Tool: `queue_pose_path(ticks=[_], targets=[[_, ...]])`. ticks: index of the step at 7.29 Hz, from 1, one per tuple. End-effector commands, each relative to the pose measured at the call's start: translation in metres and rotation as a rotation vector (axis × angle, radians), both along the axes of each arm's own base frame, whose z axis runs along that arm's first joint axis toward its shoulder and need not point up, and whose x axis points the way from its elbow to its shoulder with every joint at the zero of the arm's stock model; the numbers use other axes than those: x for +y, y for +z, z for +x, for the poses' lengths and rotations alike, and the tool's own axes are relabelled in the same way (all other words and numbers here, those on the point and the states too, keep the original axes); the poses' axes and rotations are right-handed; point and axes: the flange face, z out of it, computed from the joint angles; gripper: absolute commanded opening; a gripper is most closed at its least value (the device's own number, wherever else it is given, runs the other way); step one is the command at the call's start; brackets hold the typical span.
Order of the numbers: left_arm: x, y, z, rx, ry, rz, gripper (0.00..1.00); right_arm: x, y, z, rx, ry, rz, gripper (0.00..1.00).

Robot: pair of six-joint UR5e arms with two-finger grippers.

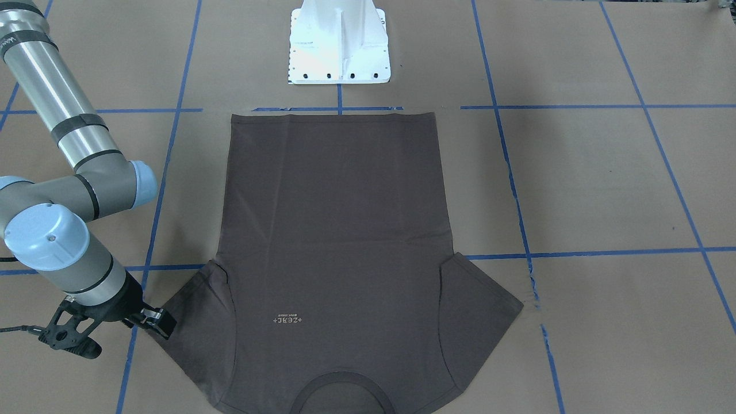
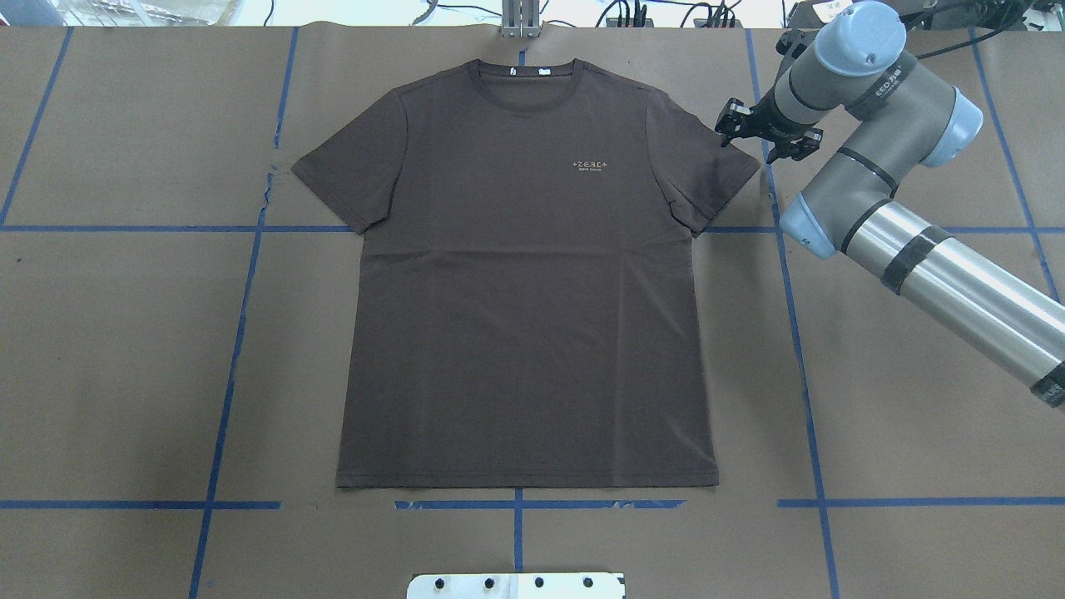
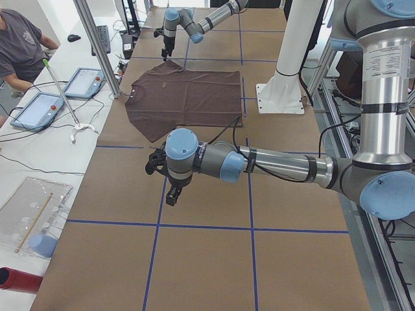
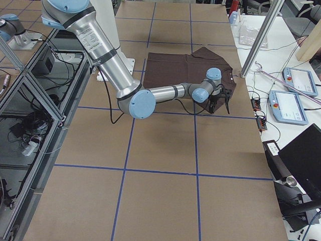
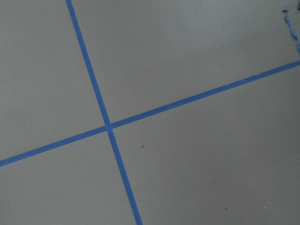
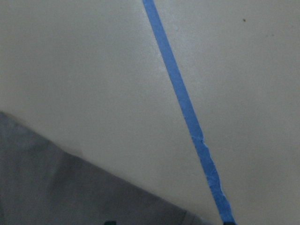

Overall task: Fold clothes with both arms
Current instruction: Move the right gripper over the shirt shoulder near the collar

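Note:
The dark brown-grey T-shirt (image 1: pixel 339 230) (image 2: pixel 524 316) lies flat and face up on the brown paper, its neck at the far edge and its hem toward the robot. My right gripper (image 1: pixel 126 339) (image 2: pixel 761 137) hangs open at the outer edge of the sleeve on my right, one finger (image 1: pixel 158 322) over the sleeve corner. That sleeve's fabric (image 6: pixel 56 187) fills the lower left of the right wrist view. My left gripper (image 3: pixel 172 194) points down over bare paper well to the left of the shirt (image 3: pixel 188 97). I cannot tell whether it is open or shut. The left wrist view shows only paper and tape.
The white bolted pedestal (image 1: pixel 339 46) (image 2: pixel 516 585) stands just behind the hem. Blue tape lines (image 5: pixel 108 125) grid the paper. Beyond the table's far edge are metal posts (image 3: pixel 97 45), touch tablets (image 3: pixel 39 110), cables and a seated person (image 3: pixel 19 45).

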Motion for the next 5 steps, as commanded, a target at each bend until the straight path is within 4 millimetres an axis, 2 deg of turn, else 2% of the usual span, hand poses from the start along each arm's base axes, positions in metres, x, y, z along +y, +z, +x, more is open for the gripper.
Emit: queue_pose_path(ticks=[1,2,3,4,5], targets=[[0.000,0.000,0.000,0.001,0.001,0.001,1.00,0.001,0.011,-0.004,0.015,0.010,-0.013,0.72],[0.000,0.000,0.000,0.001,0.001,0.001,1.00,0.001,0.012,-0.004,0.016,0.010,-0.015,0.62],[0.000,-0.001,0.000,0.002,0.001,0.004,1.00,0.004,0.017,-0.003,0.019,0.010,-0.016,0.46],[0.000,-0.003,0.000,0.002,0.001,0.007,1.00,0.006,0.018,-0.002,0.018,0.011,-0.016,0.06],[0.000,-0.005,0.000,0.002,0.000,0.011,1.00,0.008,0.023,-0.002,0.021,0.006,-0.015,0.00]])
